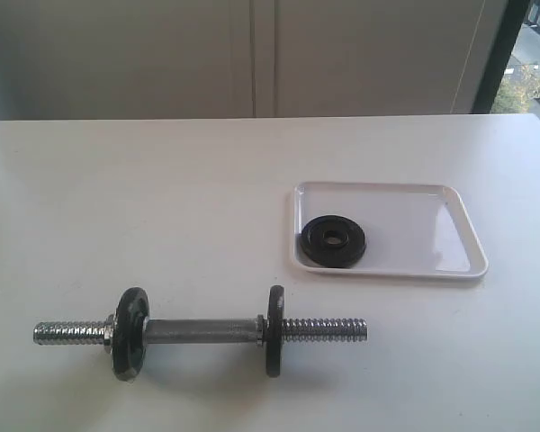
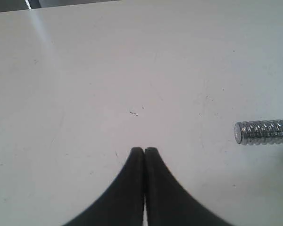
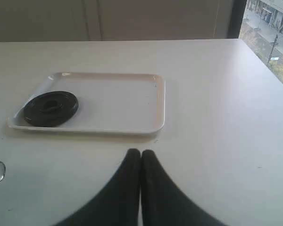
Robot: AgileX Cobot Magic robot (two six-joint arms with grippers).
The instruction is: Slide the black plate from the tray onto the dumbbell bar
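In the exterior view the black plate (image 1: 334,240), a small round iron disc with a central hole, lies flat in one corner of the glossy white rectangular plastic tray (image 1: 423,225). The short steel dumbbell bar (image 1: 202,330) (two black discs on it) rests on the pale worktop (image 1: 162,198) apart from the tray. In the left wrist view the left gripper (image 2: 144,151) has its dark fingers (image 2: 127,188) clenched on nothing over bare worktop, the bar's threaded end well aside. In the right wrist view the right gripper (image 3: 141,153) is likewise clenched empty, with the plate beyond its tips and apart from them.
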